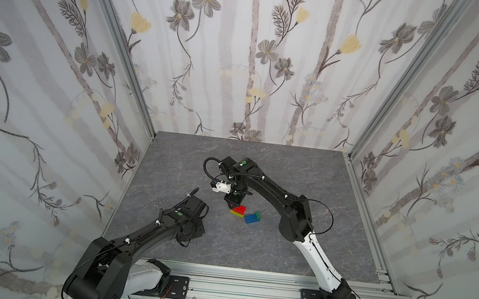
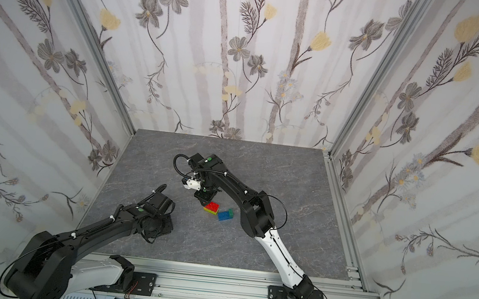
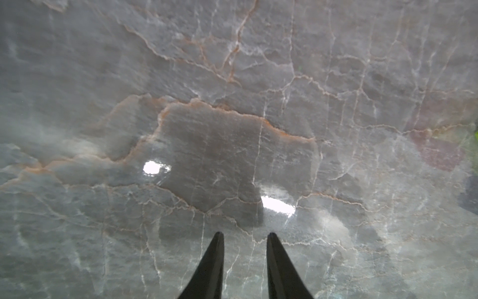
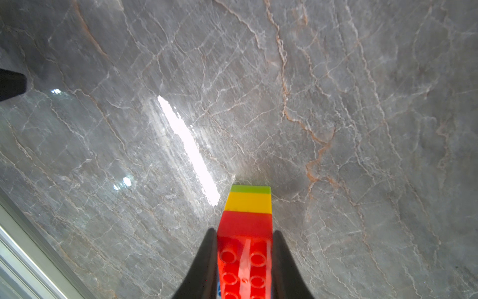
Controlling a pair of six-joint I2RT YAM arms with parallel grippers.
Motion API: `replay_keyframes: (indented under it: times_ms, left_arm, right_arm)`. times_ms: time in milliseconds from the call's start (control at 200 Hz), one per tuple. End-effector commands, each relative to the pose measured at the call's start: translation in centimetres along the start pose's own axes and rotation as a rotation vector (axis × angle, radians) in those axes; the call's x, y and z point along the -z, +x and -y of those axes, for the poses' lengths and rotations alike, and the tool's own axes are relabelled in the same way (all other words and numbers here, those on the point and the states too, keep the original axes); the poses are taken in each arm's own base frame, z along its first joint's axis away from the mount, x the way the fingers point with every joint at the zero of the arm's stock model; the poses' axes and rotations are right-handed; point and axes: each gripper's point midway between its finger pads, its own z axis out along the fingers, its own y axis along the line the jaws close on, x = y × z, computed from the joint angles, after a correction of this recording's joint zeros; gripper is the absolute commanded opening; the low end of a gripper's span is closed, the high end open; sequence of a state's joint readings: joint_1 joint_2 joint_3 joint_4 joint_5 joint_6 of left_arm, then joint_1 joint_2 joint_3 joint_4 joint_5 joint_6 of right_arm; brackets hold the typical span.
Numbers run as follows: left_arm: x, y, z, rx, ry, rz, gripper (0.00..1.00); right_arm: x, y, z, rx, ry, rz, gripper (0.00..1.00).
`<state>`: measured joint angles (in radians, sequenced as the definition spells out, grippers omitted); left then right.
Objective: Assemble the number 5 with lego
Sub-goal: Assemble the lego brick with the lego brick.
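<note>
A stack of lego lies mid-table: a red brick (image 1: 239,209) on a yellow and a lime-green one. In the right wrist view my right gripper (image 4: 244,233) is shut on the red brick (image 4: 245,248), with the yellow brick (image 4: 248,203) and the lime-green brick (image 4: 250,189) beyond it. Just right of the stack lies a blue brick (image 1: 250,218) joined to a dark-green one (image 1: 258,216); both top views show this pair. My left gripper (image 3: 244,234) hovers over bare table left of the bricks, its fingers slightly apart with nothing between them.
The grey marble table (image 1: 282,245) has floral walls on three sides and an aluminium rail (image 1: 248,281) along the front. The right arm (image 1: 295,216) reaches in over the right half of the table. The left arm (image 1: 163,227) lies low at front left.
</note>
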<state>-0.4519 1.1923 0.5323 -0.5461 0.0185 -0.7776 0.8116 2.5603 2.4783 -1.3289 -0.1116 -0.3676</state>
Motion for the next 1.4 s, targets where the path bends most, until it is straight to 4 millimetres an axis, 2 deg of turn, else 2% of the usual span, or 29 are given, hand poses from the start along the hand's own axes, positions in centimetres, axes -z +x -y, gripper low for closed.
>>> replay_keyframes:
  times_ms: [0,100,215,280,435,550,615,804,949,1074,1174,1194,1234,1399]
  left_arm:
    - [0.1,-0.4,0.0,-0.001,-0.008,0.017,0.30]
    - [0.0,-0.5,0.1,-0.002,-0.005,0.017,0.29]
    - [-0.1,-0.5,0.3,-0.002,0.000,0.015,0.29]
    - [-0.1,-0.6,0.4,-0.002,0.004,0.016,0.29]
    - [-0.1,-0.7,0.6,0.002,0.013,0.018,0.29]
    - [0.1,-0.8,0.9,0.003,0.024,0.021,0.29]
    - [0.2,-0.8,1.0,0.004,0.029,0.021,0.30]
    - [0.5,-0.9,1.5,0.006,0.052,0.023,0.31]
    - [0.9,-1.2,2.1,0.000,0.076,0.029,0.36]
    - [1.9,-1.6,4.1,-0.033,0.168,0.037,0.44]
    - [3.0,-1.7,6.0,-0.060,0.261,0.034,0.51]
    - [3.3,-1.8,6.4,-0.067,0.281,0.034,0.52]
    - [3.6,-1.8,6.9,-0.076,0.307,0.032,0.54]
    - [5.0,-1.9,8.6,-0.110,0.367,0.021,0.57]
  right_arm:
    - [-1.4,0.9,-0.1,-0.006,0.001,-0.055,0.13]
    - [-0.3,0.5,-0.1,-0.006,0.009,-0.027,0.19]
    - [1.3,-0.1,-0.1,-0.003,0.028,0.008,0.41]
    - [2.2,-0.4,0.0,-0.007,0.038,0.030,0.48]
    - [4.4,-1.0,-0.1,-0.010,0.054,0.080,0.52]
    - [5.4,-0.7,0.2,-0.029,0.070,0.087,0.55]
    - [5.9,-0.3,0.5,-0.051,0.073,0.090,0.60]
    - [5.7,1.3,0.9,-0.071,0.073,0.051,0.63]
    - [5.9,1.8,1.5,-0.106,0.090,0.058,0.65]
    - [7.6,1.5,1.5,-0.157,0.058,0.160,0.66]
    - [8.5,2.2,1.3,-0.169,0.062,0.216,0.69]
    - [8.6,2.3,1.3,-0.170,0.064,0.227,0.76]
    - [8.7,2.6,1.2,-0.176,0.060,0.241,0.79]
    - [7.4,4.0,1.0,-0.187,0.038,0.239,0.78]
